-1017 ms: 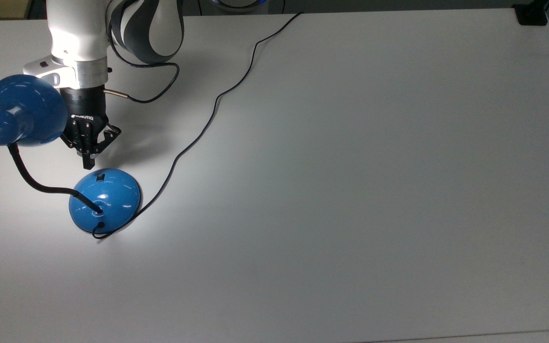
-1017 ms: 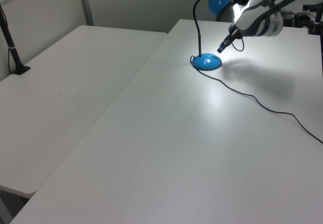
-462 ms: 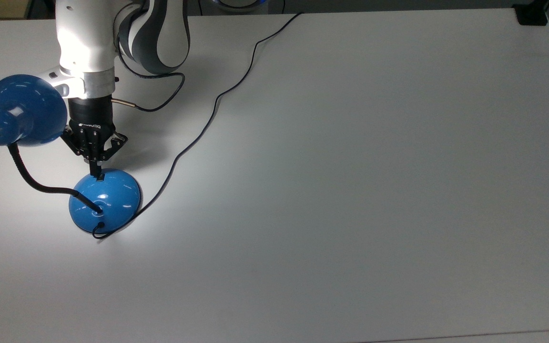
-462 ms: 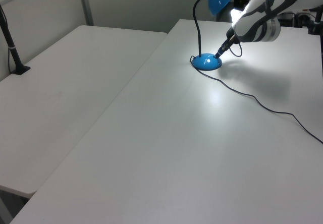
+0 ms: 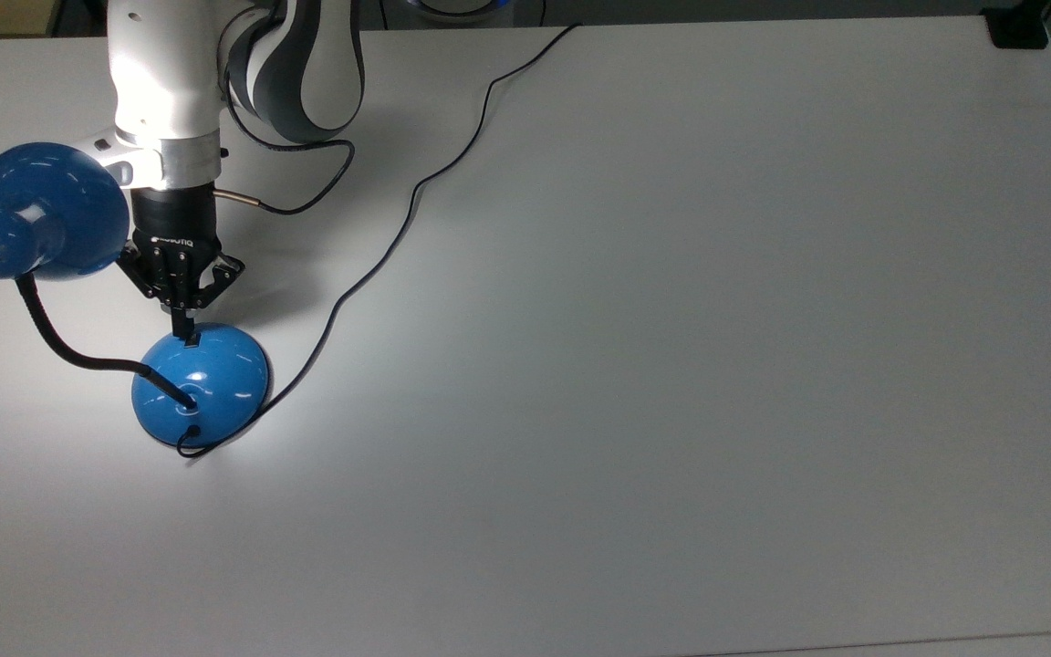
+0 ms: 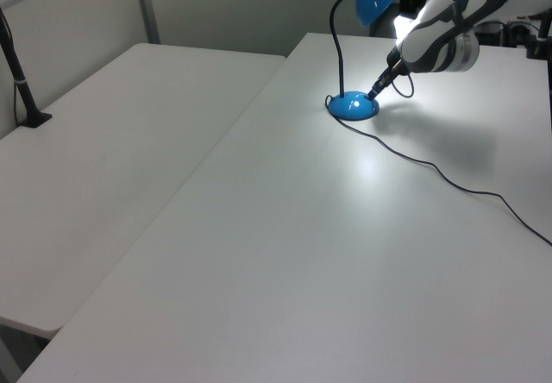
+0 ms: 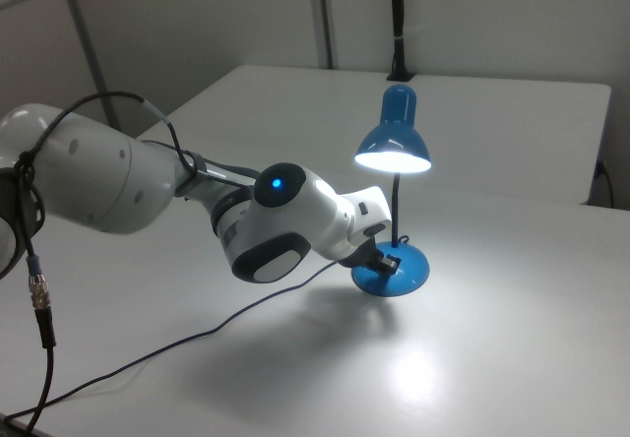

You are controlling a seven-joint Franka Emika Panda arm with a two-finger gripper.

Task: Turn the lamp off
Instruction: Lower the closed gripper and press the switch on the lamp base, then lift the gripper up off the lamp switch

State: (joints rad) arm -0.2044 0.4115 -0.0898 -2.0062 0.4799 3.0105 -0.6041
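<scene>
The lamp point(image 5: 200, 383) is lit, its shade point(image 7: 393, 148) glowing and a bright pool on the white table point(image 5: 671, 365). The claw point(image 5: 183, 333) has its tip right on the upper edge of the round blue base, where the small black switch point(image 5: 191, 340) sits; from here it looks like contact, though I can't be sure it is pressing. Its fingers are drawn together into one narrow point with nothing gripped (a sensible shape for poking a small button). In the top view the shade hangs just to the top view's left of the claw's body, the bendy neck point(image 5: 60, 342) looping below it, so the arm point(image 7: 177, 201) comes in beside the shade and clear of it. The thin cord point(image 5: 398, 228) trails away to the top view's right, well clear of the claw.
</scene>
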